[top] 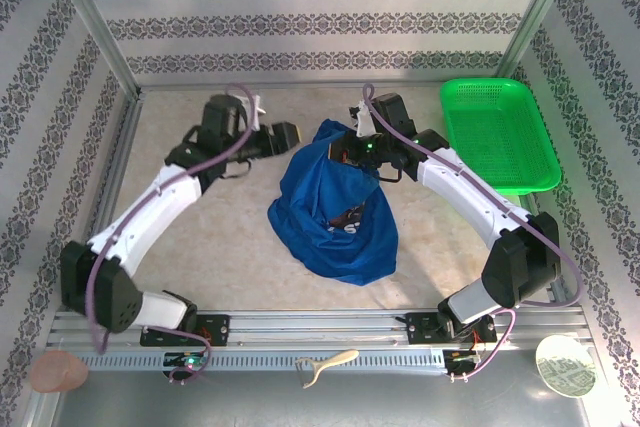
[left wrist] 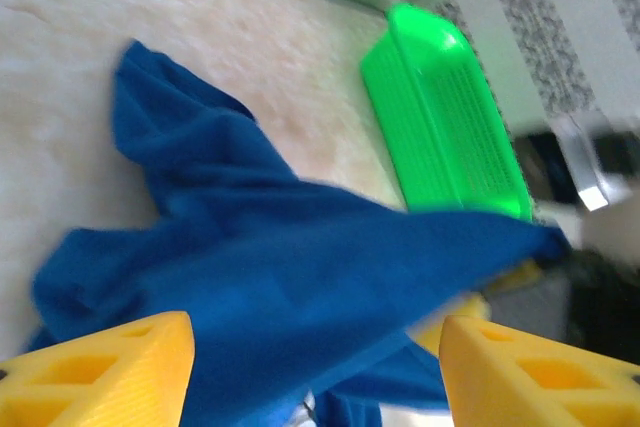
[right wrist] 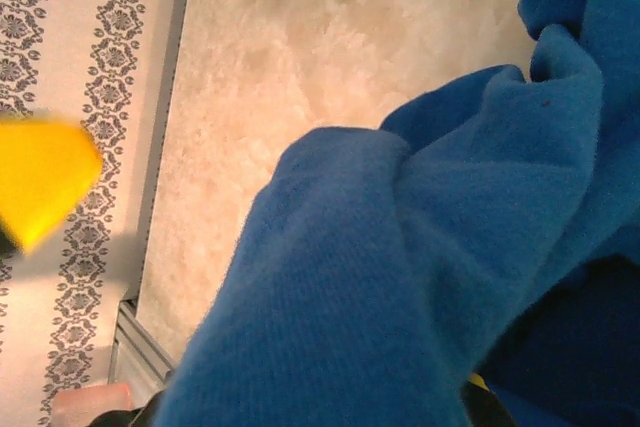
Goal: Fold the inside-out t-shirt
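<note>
T-shirt of royal blue soft cloth [top: 335, 217] is lying bunched in the middle of the table [top: 200, 237], long axis near to far, the right gripper [top: 358, 147] touching its far end, clamped or not I cannot tell, the left gripper [top: 284, 137] hovering just left, fingers apart.

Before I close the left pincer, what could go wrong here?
1. The t-shirt hangs bunched from a single pinch in the right pincer; pulling could slip it free.
2. The left pincer stands open facing piled folds, so closing may catch several layers rather than one edge.
3. The green basket sits close beside the right arm; a wide swing might knock it.
</note>
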